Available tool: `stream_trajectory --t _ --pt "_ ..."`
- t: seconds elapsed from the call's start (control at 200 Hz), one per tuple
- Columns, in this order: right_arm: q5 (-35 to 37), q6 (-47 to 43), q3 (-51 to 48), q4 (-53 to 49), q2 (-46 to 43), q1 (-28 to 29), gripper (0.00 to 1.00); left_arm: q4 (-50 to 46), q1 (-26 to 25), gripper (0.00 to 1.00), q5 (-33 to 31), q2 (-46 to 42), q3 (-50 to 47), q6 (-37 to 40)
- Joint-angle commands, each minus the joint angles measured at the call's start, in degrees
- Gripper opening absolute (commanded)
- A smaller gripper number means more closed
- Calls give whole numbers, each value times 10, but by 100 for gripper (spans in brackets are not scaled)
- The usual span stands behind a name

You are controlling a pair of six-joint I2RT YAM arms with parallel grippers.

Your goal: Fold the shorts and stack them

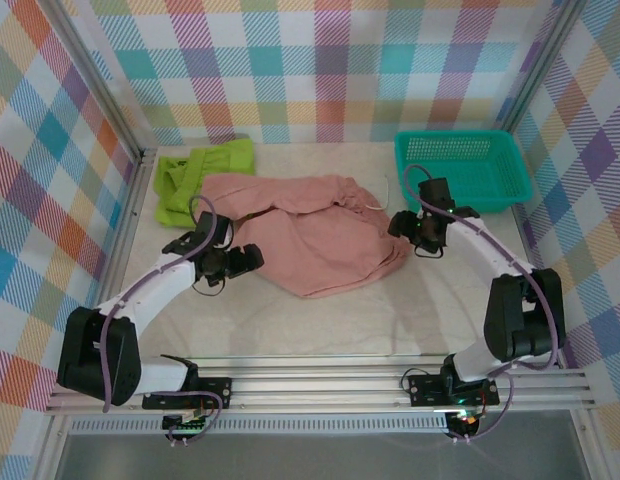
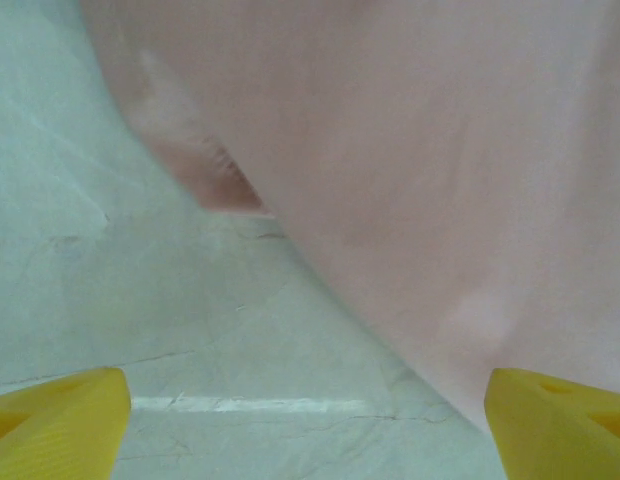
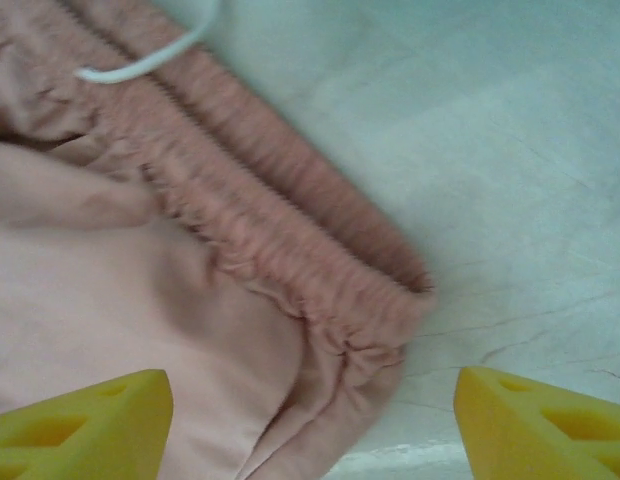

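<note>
From above, the dusty salmon-pink fabric shorts (image 1: 315, 235) lie crumpled mid-table. The lime-green fabric shorts (image 1: 195, 178) sit bunched at ten o'clock, seemingly touching them. A teal plastic mesh basket (image 1: 458, 139) stands at two o'clock. The left gripper (image 1: 252, 258) is at the pink pair's eight o'clock edge, the right gripper (image 1: 408, 238) at its three o'clock edge.

In the left wrist view, the left gripper (image 2: 305, 410) is spread wide and holds nothing. Blurred pink cloth (image 2: 440, 180) covers twelve to four o'clock over the pale table (image 2: 140, 260).

In the right wrist view, the right gripper (image 3: 315, 415) is spread wide and empty above the gathered waistband (image 3: 290, 250), with a white drawstring (image 3: 150, 62) at eleven o'clock.
</note>
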Motion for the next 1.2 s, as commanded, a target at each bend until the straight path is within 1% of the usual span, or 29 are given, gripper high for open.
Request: stream_trajectory --t 0.0,0.205,0.435,0.5,0.62,0.66,0.805,0.875,0.89,0.92,1.045,1.195 --pt "-52 21 -4 23 19 -21 70 56 -2 90 1 11 -19 -4" --pt "-57 8 12 40 72 -43 64 93 -4 88 18 51 -24 -4" --pt "-67 13 11 60 112 -45 63 95 -5 89 11 39 -27 -3" --pt "-73 20 5 72 119 -46 61 94 -5 89 10 34 -27 -3" --pt "-97 38 -1 94 130 -45 51 95 -5 90 8 31 -28 -3" --pt "-101 45 -3 103 131 -46 46 96 -5 90 9 29 -27 -4" --pt "-118 61 4 113 131 -45 17 115 -6 90 18 19 -37 -10" --pt "-128 66 6 115 119 -45 6 123 -5 91 24 9 -46 -15" --pt "-129 67 6 114 114 -44 4 142 -5 91 25 8 -48 -16" --pt "-130 69 6 113 103 -44 0 150 -5 90 27 4 -51 -19" --pt "-128 78 -1 108 43 -42 0 160 -5 91 21 9 -50 -24" --pt "-124 78 -8 95 -10 -41 0 177 -1 88 7 57 -32 -8"
